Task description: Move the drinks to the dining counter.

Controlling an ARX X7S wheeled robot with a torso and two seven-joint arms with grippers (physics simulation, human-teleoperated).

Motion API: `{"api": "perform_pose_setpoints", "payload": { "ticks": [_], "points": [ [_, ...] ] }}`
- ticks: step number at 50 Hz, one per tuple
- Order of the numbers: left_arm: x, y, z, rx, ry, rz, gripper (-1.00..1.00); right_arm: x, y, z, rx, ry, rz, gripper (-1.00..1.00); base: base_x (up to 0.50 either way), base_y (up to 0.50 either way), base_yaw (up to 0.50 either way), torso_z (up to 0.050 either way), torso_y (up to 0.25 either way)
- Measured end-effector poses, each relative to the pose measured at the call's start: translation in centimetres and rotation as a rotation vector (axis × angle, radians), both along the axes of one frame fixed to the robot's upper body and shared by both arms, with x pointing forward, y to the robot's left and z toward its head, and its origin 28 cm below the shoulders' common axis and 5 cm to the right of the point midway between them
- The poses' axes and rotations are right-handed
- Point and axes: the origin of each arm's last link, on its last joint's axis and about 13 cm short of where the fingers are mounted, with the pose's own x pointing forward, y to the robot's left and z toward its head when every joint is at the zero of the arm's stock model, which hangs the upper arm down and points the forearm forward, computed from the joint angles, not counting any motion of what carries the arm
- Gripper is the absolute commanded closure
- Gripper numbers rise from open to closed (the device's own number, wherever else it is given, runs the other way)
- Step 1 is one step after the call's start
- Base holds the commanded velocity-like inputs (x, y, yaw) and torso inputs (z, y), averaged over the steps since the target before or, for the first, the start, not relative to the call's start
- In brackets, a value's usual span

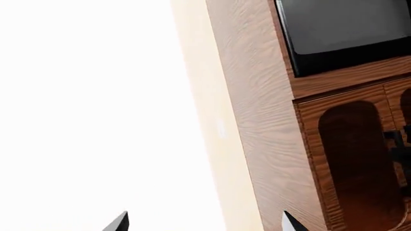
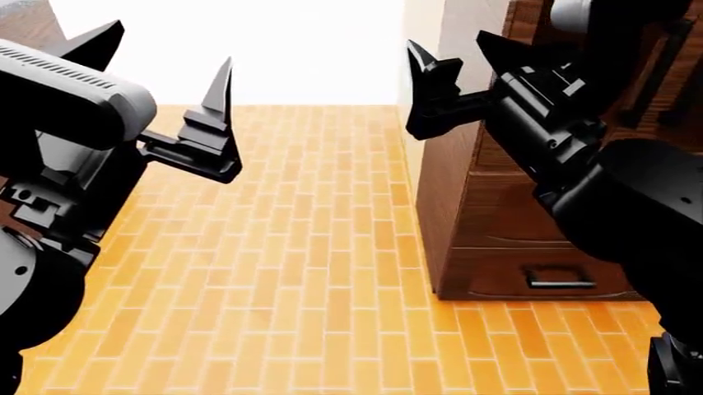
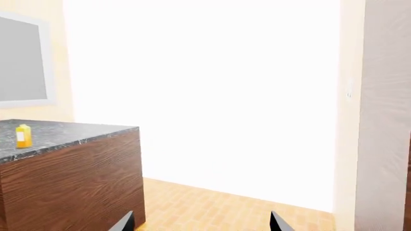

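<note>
On the marble table [image 3: 70,132] stands our yellow carton [image 3: 23,135], small and blurred. Both our left hand [image 2: 165,62] and right hand [image 2: 456,48] gape wide, holding nothing; the other drinks stay unseen.

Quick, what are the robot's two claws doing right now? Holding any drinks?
Left gripper: open, holding nothing.
Right gripper: open, holding nothing.

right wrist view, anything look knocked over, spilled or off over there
Nothing stands out. The yellow-orange carton stands upright on the marble counter, with no spill visible around it. Both grippers, left and right, are open and empty.
</note>
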Motion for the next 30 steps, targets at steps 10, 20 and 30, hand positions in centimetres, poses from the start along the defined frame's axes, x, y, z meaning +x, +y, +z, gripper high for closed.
{"api": "perform_pose_setpoints", "payload": {
  "ticks": [10,20,30],
  "points": [
    [-0.08,0.1,0.01,-0.002,-0.002,0.002,-1.0,0.04,0.07,0.01,-0.003,0.001,-0.001,-1.0,-0.04,-0.5,0.0,0.0,0.0],
    [-0.1,0.11,-0.06,-0.004,-0.001,0.0,-1.0,-0.02,0.06,-0.05,-0.005,0.002,-0.004,-1.0,-0.05,-0.5,0.0,0.0,0.0],
    [-0.11,0.11,-0.1,-0.005,0.001,0.0,-1.0,-0.03,0.02,-0.16,-0.006,0.004,-0.008,-1.0,-0.06,-0.5,0.0,0.0,0.0]
  ]
}}
